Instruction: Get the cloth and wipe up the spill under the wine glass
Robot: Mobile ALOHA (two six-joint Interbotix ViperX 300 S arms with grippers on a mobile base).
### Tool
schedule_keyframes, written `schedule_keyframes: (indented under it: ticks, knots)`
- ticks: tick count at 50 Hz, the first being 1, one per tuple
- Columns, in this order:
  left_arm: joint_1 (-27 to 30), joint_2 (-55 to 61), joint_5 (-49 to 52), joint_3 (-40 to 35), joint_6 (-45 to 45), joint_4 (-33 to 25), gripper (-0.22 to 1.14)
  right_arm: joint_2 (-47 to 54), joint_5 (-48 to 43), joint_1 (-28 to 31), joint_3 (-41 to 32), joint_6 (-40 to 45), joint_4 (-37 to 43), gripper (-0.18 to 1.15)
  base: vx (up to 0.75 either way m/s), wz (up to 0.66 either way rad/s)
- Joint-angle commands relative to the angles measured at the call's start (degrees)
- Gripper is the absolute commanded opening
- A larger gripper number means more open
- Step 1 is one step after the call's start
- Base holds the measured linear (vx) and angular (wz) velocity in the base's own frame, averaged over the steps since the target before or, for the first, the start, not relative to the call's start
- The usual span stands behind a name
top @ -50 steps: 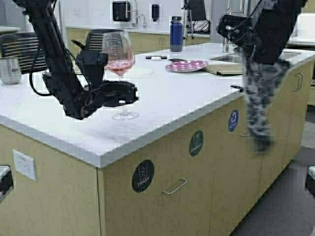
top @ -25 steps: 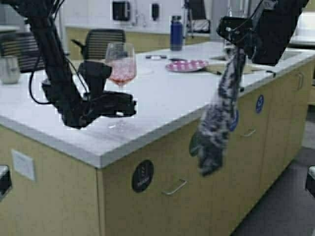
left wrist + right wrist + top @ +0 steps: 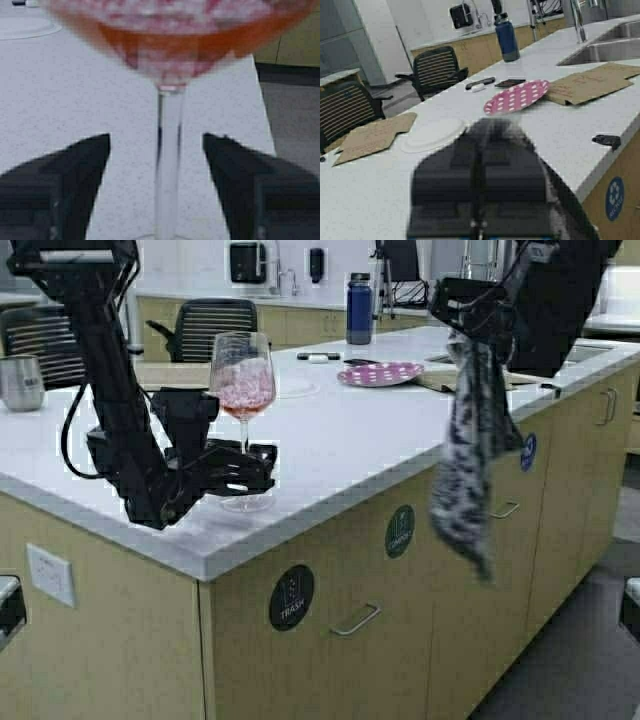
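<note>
cloth (image 3: 468, 455), a long soft pale grey towel with a dense dark leaf print, is hanging from the right gripper (image 3: 470, 312), whose jaws are pinching its top end, off the edge of the white speckled counter (image 3: 350, 455). the tall clear stemmed wine glass (image 3: 242, 400) is standing near the counter's front edge, its pink-tinted bowl holding a little reddish liquid. the left gripper (image 3: 156, 165) has just set the glass down and opened its jaws wide, letting go of the stem. to do this well, i judge the left should be backing gently away from the stem, leaving the glass standing, before the cloth is being swung in over the spill.
</note>
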Motion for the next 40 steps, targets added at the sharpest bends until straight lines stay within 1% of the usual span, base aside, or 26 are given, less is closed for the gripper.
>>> schedule_keyframes:
  ticks: [1, 9, 21, 29, 40]
  knots:
    - [-0.1, -1.5, -2.9, 0.7, 0.2, -0.2, 1.0, -1.7, -0.8, 0.1, -0.3, 0.0, -0.4, 0.06, 0.0, 0.0]
    - [-0.1, -3.0, -6.3, 5.7, 0.4, -0.4, 1.0, -1.7, -0.8, 0.1, 0.9, 0.0, -1.0, 0.06, 0.0, 0.0]
    - [-0.1, -6.1, -15.9, 19.5, 0.3, -1.1, 1.0, -1.7, -0.9, 1.0, 6.9, 0.0, -3.3, 0.06, 0.0, 0.0]
    - [-0.1, -9.8, -17.1, 28.5, 0.1, -1.1, 1.0, -1.8, -0.8, 3.0, 11.6, -0.5, -5.4, 0.06, 0.0, 0.0]
    - [-1.1, -19.2, -17.1, 39.2, -0.8, -1.1, 1.0, -3.8, -0.4, 5.7, 17.4, -0.8, -7.2, 0.06, 0.0, 0.0]
